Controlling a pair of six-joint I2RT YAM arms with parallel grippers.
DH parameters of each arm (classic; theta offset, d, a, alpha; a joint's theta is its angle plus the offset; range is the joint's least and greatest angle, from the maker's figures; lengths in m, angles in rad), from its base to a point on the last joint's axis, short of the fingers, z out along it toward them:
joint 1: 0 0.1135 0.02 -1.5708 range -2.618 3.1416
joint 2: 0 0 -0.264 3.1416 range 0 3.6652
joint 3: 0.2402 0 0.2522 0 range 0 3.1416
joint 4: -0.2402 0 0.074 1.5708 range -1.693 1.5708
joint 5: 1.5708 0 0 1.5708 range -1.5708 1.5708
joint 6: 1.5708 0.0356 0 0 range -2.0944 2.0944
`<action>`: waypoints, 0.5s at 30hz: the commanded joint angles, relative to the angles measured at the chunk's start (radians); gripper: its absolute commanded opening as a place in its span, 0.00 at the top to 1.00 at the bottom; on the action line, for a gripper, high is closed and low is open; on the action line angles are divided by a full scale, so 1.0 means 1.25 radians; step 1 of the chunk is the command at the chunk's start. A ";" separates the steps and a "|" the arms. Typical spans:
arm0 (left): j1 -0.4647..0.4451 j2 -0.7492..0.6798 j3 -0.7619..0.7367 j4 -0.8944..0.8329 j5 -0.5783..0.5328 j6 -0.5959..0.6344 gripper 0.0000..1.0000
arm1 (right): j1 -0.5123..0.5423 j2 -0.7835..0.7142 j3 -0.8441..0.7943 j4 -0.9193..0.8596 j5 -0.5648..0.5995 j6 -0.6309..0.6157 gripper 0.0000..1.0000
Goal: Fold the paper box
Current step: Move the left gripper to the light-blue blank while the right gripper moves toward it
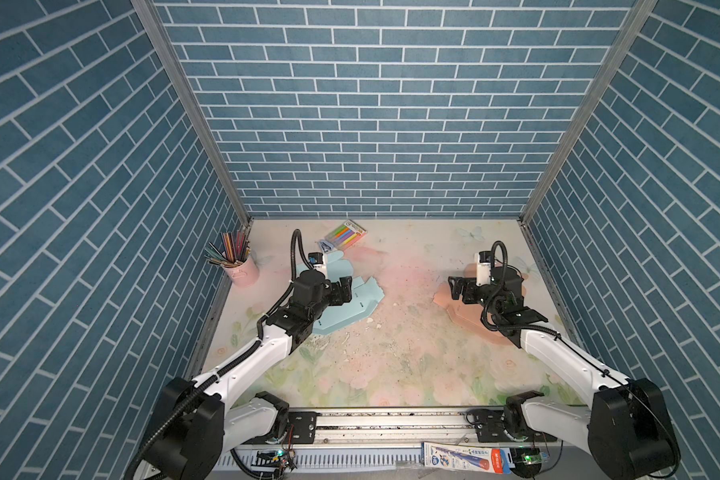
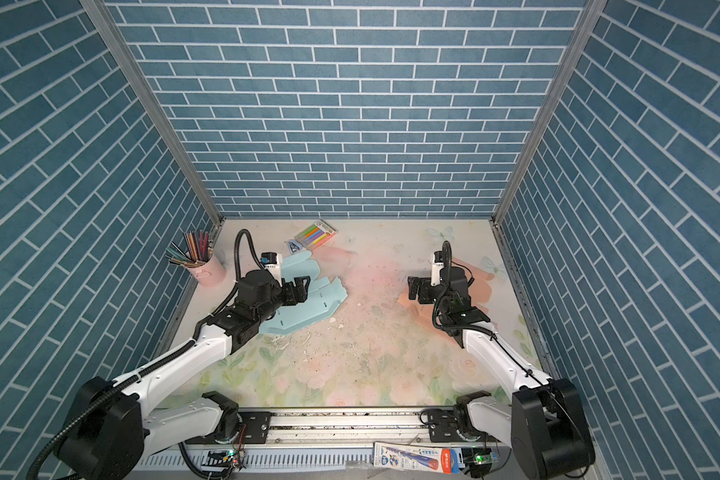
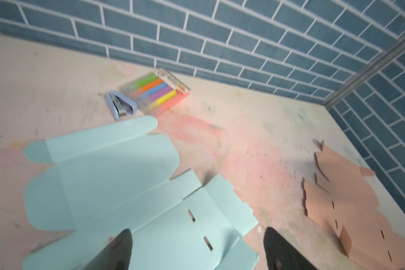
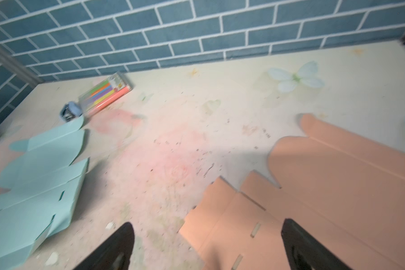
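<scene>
We are looking down on a floral table with a pink pencil cup standing at its edge, and we are judging where everything lies from that cup. Level with the cup and reaching nearer to us, just beside it toward the table's middle, the light blue paper box is lying flat and unfolded with its flaps spread. The left gripper is hanging over that box, its jaws standing wide apart and gripping nothing. In the left wrist view the blue card is lying between and above the two black fingers. Well across the table from the cup, a peach paper box, also flat, is lying under the right gripper, which is likewise spread wide and holding nothing. Neither gripper is touching the card. Beyond the cup, toward the back wall, a small blue stapler is lying right beside a pack of coloured markers.
</scene>
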 commanded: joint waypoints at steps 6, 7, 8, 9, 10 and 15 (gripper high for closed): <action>-0.007 0.058 0.012 -0.071 0.071 -0.007 0.12 | 0.103 0.044 0.034 -0.068 -0.095 0.077 0.02; -0.009 0.067 0.005 -0.063 0.080 -0.007 0.12 | 0.109 0.048 0.034 -0.067 -0.108 0.083 0.02; -0.008 0.078 -0.005 -0.054 0.089 -0.006 0.12 | 0.114 0.052 0.033 -0.068 -0.119 0.089 0.02; -0.007 0.086 -0.013 -0.047 0.094 -0.004 0.12 | 0.118 0.053 0.033 -0.068 -0.125 0.091 0.02; -0.007 0.093 -0.022 -0.040 0.098 -0.004 0.12 | 0.118 0.056 0.033 -0.068 -0.134 0.095 0.02; -0.032 0.123 -0.052 -0.016 0.113 0.006 0.12 | 0.120 0.051 0.024 -0.062 -0.176 0.113 0.02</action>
